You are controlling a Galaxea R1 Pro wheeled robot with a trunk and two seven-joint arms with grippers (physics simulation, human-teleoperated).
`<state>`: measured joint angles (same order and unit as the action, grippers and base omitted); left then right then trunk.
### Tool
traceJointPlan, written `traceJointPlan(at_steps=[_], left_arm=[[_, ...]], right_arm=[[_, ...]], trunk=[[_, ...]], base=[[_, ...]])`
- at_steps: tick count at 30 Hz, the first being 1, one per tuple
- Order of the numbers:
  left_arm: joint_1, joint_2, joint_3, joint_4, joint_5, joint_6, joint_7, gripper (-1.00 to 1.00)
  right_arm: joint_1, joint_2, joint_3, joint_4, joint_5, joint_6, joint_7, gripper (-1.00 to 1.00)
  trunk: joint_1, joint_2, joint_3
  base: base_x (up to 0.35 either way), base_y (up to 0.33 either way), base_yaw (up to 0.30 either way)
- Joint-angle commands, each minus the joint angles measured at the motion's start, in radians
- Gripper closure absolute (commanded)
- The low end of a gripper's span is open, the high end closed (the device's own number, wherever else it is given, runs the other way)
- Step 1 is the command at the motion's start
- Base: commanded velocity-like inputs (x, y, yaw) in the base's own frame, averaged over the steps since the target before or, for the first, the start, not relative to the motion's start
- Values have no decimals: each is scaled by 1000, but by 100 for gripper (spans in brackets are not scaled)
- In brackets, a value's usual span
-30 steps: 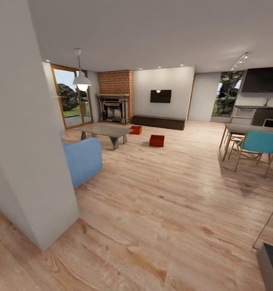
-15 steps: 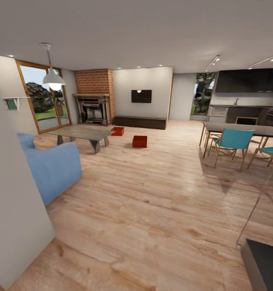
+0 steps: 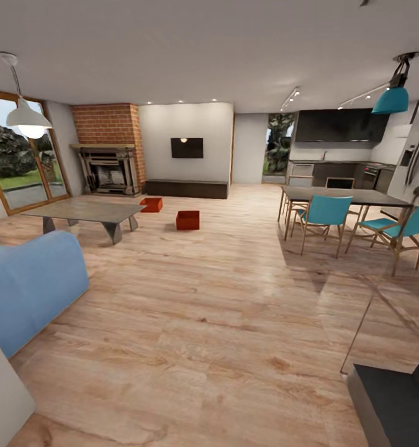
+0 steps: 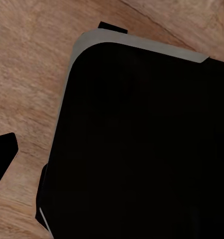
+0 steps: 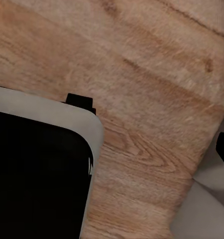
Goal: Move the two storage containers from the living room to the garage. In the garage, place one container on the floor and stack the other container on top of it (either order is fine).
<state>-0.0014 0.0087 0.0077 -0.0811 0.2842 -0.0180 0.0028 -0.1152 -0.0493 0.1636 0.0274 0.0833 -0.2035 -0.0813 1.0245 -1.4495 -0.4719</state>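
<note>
I am in the living room, looking across its light wood planks (image 3: 221,323). Two orange-red storage containers sit on the planks far ahead. One container (image 3: 187,220) stands out in the open. The other container (image 3: 151,204) lies farther back, just beyond the corner of the low table (image 3: 85,212) and in front of the brick fireplace (image 3: 108,149). Both are upright, open at the top and a short gap apart. Both wrist views look down at my black, grey-rimmed base (image 4: 142,144) (image 5: 37,174) over the planks. The garage and its floor are out of view.
A blue sofa (image 3: 29,282) is close on the left, with a white wall corner (image 3: 1,391) beside it. A dining table (image 3: 346,197) with teal chairs (image 3: 324,214) stands on the right. A dark block (image 3: 395,403) sits near right. A wide stretch of planks leads to the containers.
The camera has moved forward and turned, so the near white wall has slid off to the left and the dining area has come more fully into view. The containers have not moved.
</note>
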Motion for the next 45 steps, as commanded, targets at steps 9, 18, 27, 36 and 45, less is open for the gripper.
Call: traceJointPlan(at_steps=[9,18,27,36,45], left_arm=[[0,-1,1,0,4,-1,0,-100],[0,-1,1,0,5,0,0,-100],[0,-1,1,0,5,0,0,-100],[0,-1,0,0,5,0,0,-100],[0,-1,0,0,5,0,0,-100]], right_arm=[[-1,3,-2,2,1,-4,-8,-100],[-1,3,-4,2,-3,-4,-8,-100],[-1,2,1,3,4,-6,-8,-100],[-1,0,2,3,4,-5,-8,-100],[-1,0,3,3,4,-4,-8,-100]], trunk=[[1,0,-1],[1,0,-1],[1,0,-1],[1,0,-1],[1,0,-1]], base=[[324,0,-51],[325,47,-1],[325,88,0],[325,101,0],[325,103,0]])
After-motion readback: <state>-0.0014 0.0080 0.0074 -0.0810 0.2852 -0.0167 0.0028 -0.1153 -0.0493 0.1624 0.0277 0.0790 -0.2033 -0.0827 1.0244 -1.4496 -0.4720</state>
